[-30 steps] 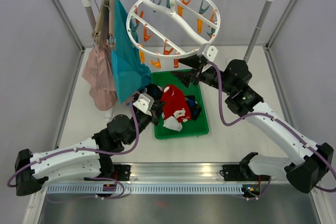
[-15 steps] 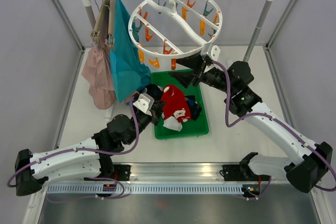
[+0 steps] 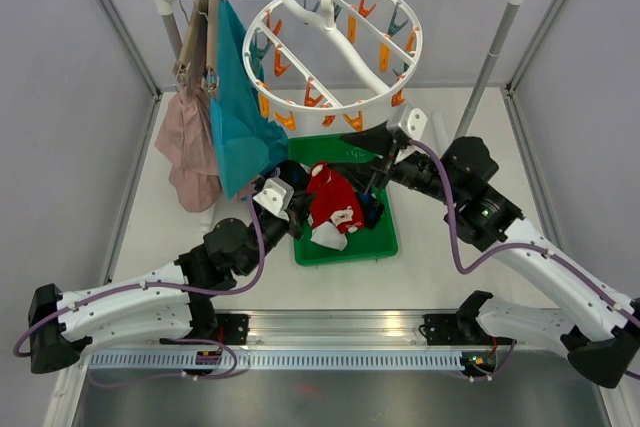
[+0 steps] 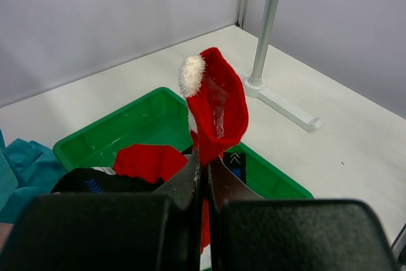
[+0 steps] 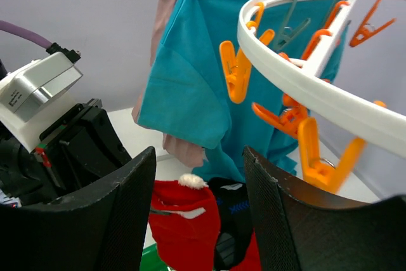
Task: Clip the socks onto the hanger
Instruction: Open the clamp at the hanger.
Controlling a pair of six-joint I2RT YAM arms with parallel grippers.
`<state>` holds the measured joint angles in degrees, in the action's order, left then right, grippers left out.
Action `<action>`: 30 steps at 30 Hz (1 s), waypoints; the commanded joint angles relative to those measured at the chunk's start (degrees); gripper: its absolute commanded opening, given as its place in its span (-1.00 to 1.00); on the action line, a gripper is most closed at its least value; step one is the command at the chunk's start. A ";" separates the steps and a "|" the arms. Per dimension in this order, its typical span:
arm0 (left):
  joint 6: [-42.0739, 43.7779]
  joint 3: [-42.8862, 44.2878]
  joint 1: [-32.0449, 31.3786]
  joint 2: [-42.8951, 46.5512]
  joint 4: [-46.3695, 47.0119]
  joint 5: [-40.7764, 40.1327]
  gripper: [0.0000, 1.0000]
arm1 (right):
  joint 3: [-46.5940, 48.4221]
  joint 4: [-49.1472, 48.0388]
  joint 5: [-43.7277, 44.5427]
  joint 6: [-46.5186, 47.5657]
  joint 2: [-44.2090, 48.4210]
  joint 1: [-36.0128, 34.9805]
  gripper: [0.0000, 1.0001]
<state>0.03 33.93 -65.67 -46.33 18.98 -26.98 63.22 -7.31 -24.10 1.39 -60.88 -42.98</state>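
My left hand (image 4: 204, 164) is clenched on a red sock (image 4: 217, 111), held upright with its white pom-pom on top, over the green tray (image 4: 95, 141) holding the other socks (image 4: 89, 183). The hanger (image 5: 298, 84) hangs higher and farther back. My right hand (image 5: 200, 160) is spread open just under the hanger's rim, nearer the orange clips (image 5: 236, 71).

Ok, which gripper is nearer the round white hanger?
Right. The right gripper sits open just under the near rim of the hanger; the left gripper is lower, over the green tray, shut on a red sock.
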 commanded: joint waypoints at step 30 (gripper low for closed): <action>0.58 0.78 -0.25 1.15 1.76 -1.49 -0.95 | -0.30 -1.38 27.09 12.41 3.05 -0.35 0.18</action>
<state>0.03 33.93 -65.67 -45.76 19.00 -27.55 59.59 -5.45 1.61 11.55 -56.88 -43.03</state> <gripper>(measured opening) 0.031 0.589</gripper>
